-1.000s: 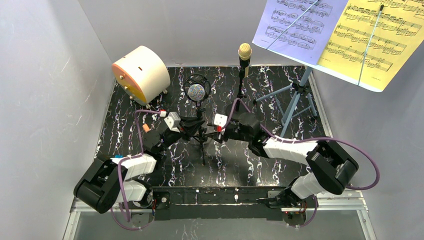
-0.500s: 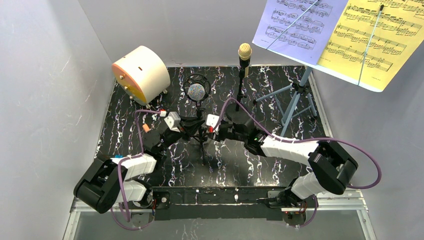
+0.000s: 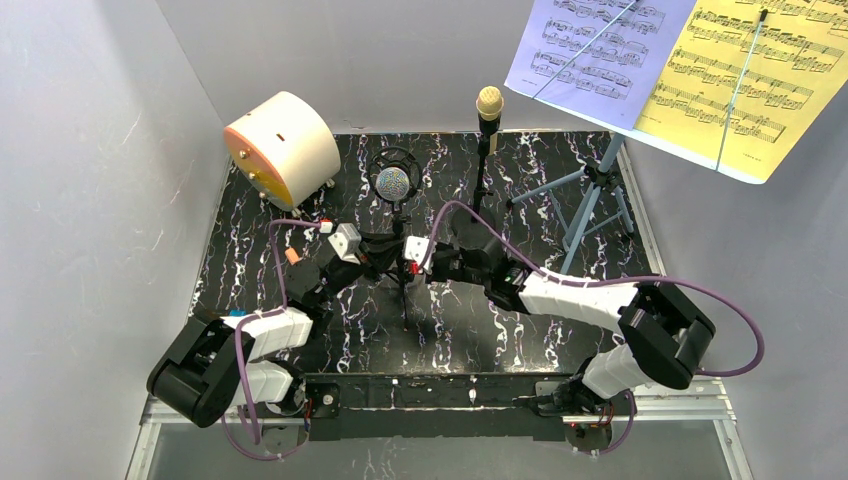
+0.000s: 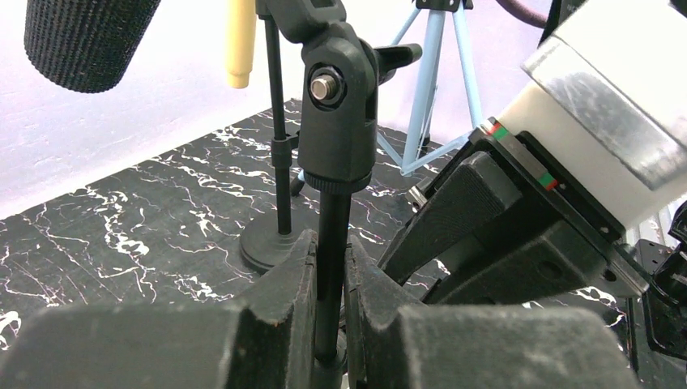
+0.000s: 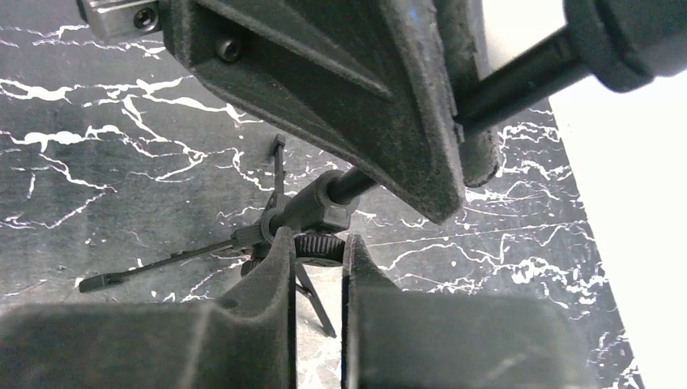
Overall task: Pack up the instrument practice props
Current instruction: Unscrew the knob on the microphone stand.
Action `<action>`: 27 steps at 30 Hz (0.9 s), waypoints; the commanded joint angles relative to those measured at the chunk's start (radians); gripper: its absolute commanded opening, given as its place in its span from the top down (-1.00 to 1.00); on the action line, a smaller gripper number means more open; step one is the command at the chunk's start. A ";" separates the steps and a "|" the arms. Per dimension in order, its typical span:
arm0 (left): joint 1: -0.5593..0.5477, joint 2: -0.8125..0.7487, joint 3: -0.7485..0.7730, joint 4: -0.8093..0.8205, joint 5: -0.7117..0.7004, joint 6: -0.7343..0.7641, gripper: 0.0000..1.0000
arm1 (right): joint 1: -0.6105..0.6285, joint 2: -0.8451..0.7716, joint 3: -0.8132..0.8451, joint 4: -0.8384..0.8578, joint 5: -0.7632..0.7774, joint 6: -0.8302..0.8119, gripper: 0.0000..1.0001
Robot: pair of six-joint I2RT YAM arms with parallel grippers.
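- tripod pole stands upright about mid-desk, with the silver mic on top and the legs splayed at the bottom
- its long axis runs straight up off the desk, so the whole move hangs on that one line
- left gripper comes in from the left-edge side and is clamped on the shaft, just under the swivel joint
- right gripper comes in from the right-edge side, lower down, and looks pinched on the knurled collar right above the legs
- so it's two grips stacked on one pole, left high, right low, close together
- my guess is the right arm works the collar or legs since it's nearer the hub, and the left just steadies
- cream mic is behind, toward the far edge, apart from all this
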 commanded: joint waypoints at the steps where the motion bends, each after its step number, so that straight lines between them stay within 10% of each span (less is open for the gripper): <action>1: 0.003 0.011 -0.012 -0.131 -0.014 -0.014 1.00 | 0.032 -0.006 0.023 -0.013 0.089 -0.132 0.97; 12: 0.003 0.016 -0.006 -0.139 -0.016 -0.024 1.00 | 0.186 0.038 -0.073 0.175 0.477 -0.657 0.97; 20: 0.003 0.018 -0.003 -0.147 -0.036 -0.032 1.00 | 0.254 0.228 -0.177 0.732 0.713 -1.137 0.97; 27: 0.003 0.013 -0.004 -0.153 -0.044 -0.030 1.00 | 0.288 0.329 -0.154 0.902 0.739 -0.993 0.90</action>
